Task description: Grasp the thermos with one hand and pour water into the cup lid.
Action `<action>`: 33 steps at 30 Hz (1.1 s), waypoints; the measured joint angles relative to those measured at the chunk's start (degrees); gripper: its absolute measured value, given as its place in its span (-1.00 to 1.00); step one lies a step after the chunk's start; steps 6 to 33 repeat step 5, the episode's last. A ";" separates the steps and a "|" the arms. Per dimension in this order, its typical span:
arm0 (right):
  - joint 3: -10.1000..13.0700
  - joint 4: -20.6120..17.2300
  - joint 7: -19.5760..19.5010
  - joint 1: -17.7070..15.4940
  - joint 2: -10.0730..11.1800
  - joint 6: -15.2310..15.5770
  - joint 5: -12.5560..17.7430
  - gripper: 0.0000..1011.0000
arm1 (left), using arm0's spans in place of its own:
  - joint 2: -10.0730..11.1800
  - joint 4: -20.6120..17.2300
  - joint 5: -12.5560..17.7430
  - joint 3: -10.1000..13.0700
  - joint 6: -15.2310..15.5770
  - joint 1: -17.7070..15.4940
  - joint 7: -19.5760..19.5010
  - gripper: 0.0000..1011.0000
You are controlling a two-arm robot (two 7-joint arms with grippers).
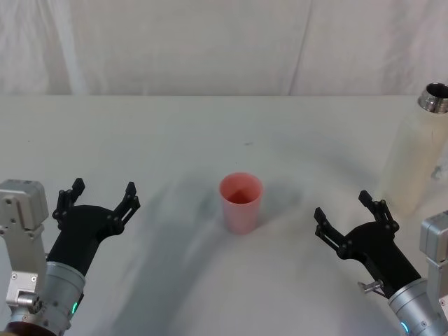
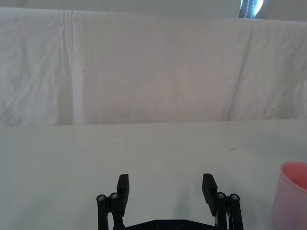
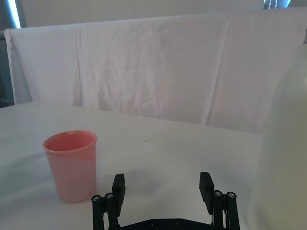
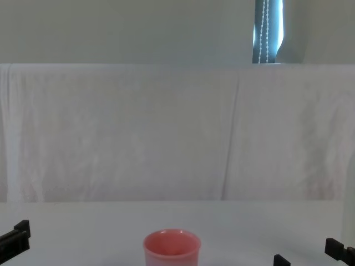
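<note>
The tall cream-white thermos with its shiny threaded steel neck (image 1: 418, 150) stands upright at the right edge of the head view, its right side cut off; in the right wrist view it is a pale blurred mass (image 3: 283, 158) with its top and base out of frame. The small round pink cup lid (image 1: 241, 202) stands upright mid-table, between the two arms and well apart from the thermos. Only its rim and upper wall show in the chest view (image 4: 171, 250), and just one edge of it in the left wrist view (image 2: 291, 195). Whether it holds any liquid cannot be told.

The table (image 1: 210, 133) is plain white and bare, with a small dark speck beyond the cup. A creased white sheet (image 4: 166, 133) hangs behind it; above the sheet the chest view shows a pale wall and a strip of window with a cord (image 4: 268, 30).

The left gripper (image 1: 100, 194) hovers low at the table's left, black fingers spread apart and holding nothing. The right gripper (image 1: 348, 216) hovers just in front of the thermos, fingers likewise spread and empty, not touching the bottle. The head view shows the boxy light-grey housings on both arms.
</note>
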 joint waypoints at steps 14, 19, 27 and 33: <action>0.00 0.00 -0.01 0.00 0.00 0.00 0.00 0.98 | 0.00 0.00 0.00 0.00 0.00 0.00 0.00 0.98; 0.00 0.00 -0.01 0.00 0.00 0.00 0.00 0.98 | 0.00 0.00 0.00 0.00 0.00 0.00 0.00 0.98; 0.00 0.00 -0.01 0.00 0.00 0.00 0.00 0.98 | 0.00 0.00 0.00 0.00 0.00 0.00 0.00 0.98; 0.00 0.00 -0.01 0.00 0.00 0.00 0.00 0.98 | 0.00 0.00 0.00 0.00 0.00 0.00 0.00 0.98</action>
